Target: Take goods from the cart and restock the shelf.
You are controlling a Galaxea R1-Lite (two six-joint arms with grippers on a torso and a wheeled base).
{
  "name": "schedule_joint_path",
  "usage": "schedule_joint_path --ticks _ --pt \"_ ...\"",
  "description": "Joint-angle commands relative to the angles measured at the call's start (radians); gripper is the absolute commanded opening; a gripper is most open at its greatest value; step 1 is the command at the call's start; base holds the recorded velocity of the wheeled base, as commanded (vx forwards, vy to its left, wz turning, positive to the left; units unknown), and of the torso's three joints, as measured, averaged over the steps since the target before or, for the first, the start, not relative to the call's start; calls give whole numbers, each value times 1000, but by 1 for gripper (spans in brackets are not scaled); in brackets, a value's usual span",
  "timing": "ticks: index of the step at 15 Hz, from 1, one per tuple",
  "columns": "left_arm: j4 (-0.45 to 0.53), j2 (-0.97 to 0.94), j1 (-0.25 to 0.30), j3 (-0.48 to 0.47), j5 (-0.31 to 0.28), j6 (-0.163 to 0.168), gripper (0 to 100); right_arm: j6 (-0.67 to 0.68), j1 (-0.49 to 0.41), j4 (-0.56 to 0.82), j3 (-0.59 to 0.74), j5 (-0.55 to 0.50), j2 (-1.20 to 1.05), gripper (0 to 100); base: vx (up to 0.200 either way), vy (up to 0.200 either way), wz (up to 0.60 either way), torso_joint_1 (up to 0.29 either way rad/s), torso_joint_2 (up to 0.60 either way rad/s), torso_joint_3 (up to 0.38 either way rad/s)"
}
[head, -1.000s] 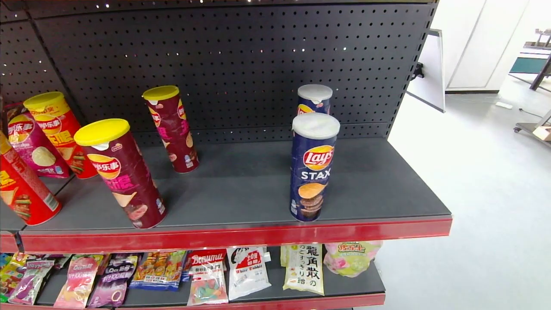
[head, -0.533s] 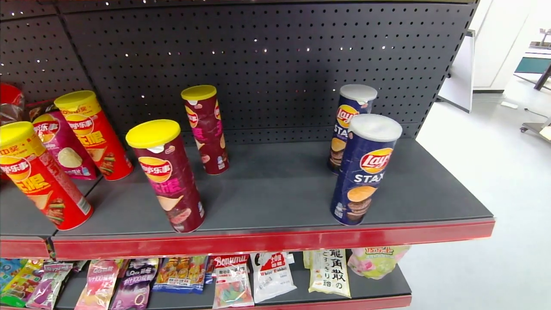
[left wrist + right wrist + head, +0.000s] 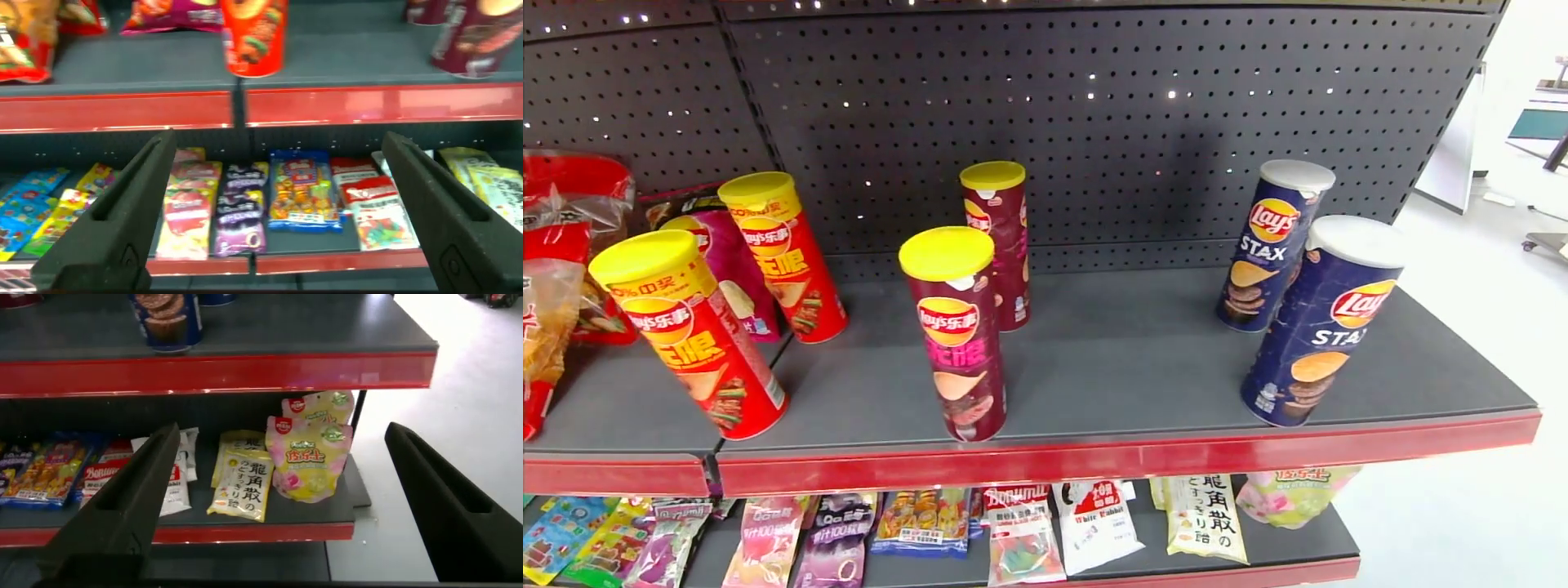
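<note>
On the dark shelf (image 3: 1127, 359) with a red front lip stand two blue chip cans (image 3: 1319, 318) at the right, two maroon cans (image 3: 956, 335) with yellow lids in the middle, and two red cans (image 3: 690, 335) at the left. My left gripper (image 3: 274, 220) is open and holds nothing; it faces the lower shelf below a red can's base (image 3: 253, 37). My right gripper (image 3: 282, 510) is open too, with nothing between its fingers, below the front blue can's base (image 3: 167, 318).
Several candy and snack bags (image 3: 1021, 531) hang in a row on the lower shelf. Pink and red chip bags (image 3: 564, 245) crowd the upper shelf's far left. A black pegboard backs the shelf. Open floor (image 3: 1486, 523) lies past the shelf's right end.
The head camera has moved left, so the whole shelf has slid right in the picture. More bags have come into view at the left. The cans themselves have not moved.
</note>
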Motion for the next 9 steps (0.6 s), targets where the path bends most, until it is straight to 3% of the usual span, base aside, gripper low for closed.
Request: schedule_joint_path --ticks 1,6,9 --pt "0 0 0 0 0 0 100 0 0 0 0 0 1 100 0 200 0 -2 7 7" --pt "0 0 0 0 0 0 100 0 0 0 0 0 1 100 0 200 0 3 3 4" --pt "0 0 0 0 0 0 100 0 0 0 0 0 1 100 0 0 0 0 0 0"
